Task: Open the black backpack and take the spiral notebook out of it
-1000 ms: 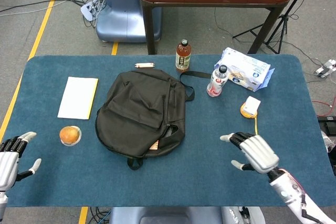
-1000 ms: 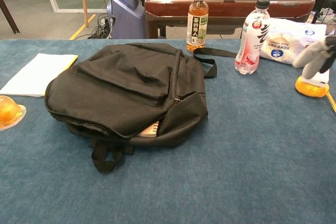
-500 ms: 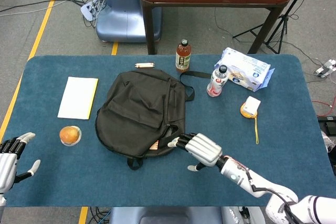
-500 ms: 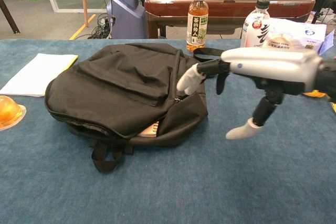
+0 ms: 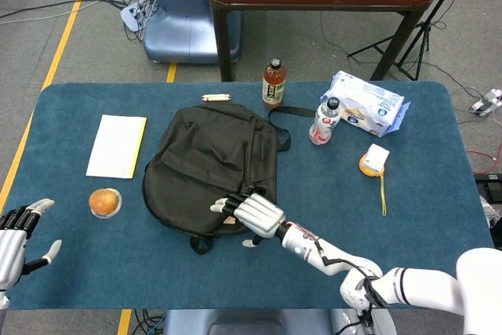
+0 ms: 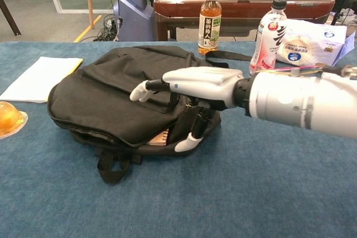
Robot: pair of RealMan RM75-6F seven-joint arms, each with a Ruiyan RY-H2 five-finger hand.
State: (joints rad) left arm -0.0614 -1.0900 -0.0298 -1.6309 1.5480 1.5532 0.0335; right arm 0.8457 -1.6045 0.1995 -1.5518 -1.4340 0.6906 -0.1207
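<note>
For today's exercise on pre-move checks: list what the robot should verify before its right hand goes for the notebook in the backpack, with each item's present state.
1. Backpack zip gap open: ok.
2. Notebook edge visible in gap: ok.
3. Right hand over the opening: ok.
4. Right hand holds nothing, fingers spread: ok.
5. Contact with backpack: cannot tell.
6. Left hand steadying backpack: not ok, it is at the table edge.
</note>
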